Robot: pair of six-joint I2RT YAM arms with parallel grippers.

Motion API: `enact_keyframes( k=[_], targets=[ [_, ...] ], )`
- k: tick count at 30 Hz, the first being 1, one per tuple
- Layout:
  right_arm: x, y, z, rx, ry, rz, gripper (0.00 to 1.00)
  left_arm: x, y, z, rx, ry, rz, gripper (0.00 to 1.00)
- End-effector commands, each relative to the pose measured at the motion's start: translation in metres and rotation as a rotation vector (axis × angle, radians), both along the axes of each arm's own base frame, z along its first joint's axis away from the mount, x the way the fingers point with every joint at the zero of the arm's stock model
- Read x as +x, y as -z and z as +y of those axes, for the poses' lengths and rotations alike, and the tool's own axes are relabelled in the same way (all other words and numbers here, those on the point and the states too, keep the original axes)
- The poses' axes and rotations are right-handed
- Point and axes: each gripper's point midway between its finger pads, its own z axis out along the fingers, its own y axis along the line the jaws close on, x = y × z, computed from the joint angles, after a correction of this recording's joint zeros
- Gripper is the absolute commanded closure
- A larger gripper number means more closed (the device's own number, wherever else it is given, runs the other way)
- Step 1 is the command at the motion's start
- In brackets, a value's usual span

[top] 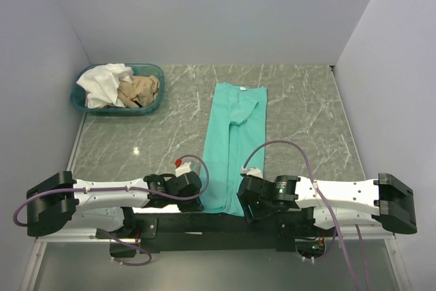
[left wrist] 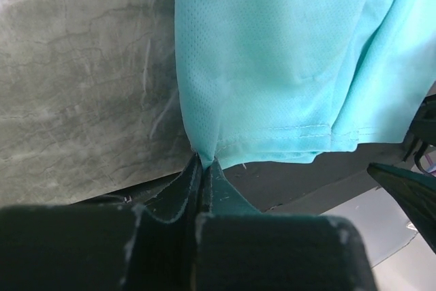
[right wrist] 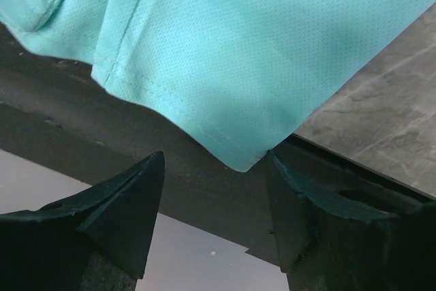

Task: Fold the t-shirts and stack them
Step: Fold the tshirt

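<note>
Teal t-shirt (top: 235, 144) lies as a long strip on the table (top: 306, 114), running straight away from me, with my left claw (left wrist: 203, 165) pinching its near-left corner and my right claw (right wrist: 216, 161) gaping open just short of the other corner.

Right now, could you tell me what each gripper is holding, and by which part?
Left gripper pinches the teal t-shirt by its hem corner; right gripper holds nothing.

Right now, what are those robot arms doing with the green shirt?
They are folding it. The teal shirt lies in a long strip, hem toward the arms. The left gripper is pinched shut on its near left corner; the right gripper is open around the near right corner. A white shirt and a tan shirt lie crumpled in the basket.
</note>
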Motion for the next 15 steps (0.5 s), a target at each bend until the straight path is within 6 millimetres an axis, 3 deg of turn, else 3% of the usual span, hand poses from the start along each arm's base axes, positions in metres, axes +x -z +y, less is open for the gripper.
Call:
enact_keyframes(
  k=[1, 4, 6, 10, 13, 15],
  targets=[
    [0.006, -0.003, 0.003, -0.019, 0.022, -0.028, 0.32, 0.006, -0.012, -0.009, -0.046, -0.003, -0.028, 0.99],
    [0.001, 0.004, -0.002, -0.057, 0.009, 0.002, 0.34, 0.008, -0.014, -0.010, -0.047, -0.015, -0.036, 0.99],
    [-0.002, 0.007, -0.002, -0.068, -0.002, 0.017, 0.41, 0.008, -0.012, -0.009, -0.046, -0.015, -0.033, 0.99],
    [0.001, 0.009, -0.001, -0.070, -0.002, 0.007, 0.46, 0.007, -0.012, -0.012, -0.063, -0.008, -0.031, 0.99],
    [0.003, 0.010, 0.003, -0.066, 0.004, 0.000, 0.62, 0.008, -0.013, -0.014, -0.058, 0.010, -0.041, 0.99],
    [0.010, 0.012, 0.002, -0.083, 0.022, -0.034, 0.79, 0.009, -0.016, -0.016, -0.059, 0.010, -0.050, 0.99]
  ],
)
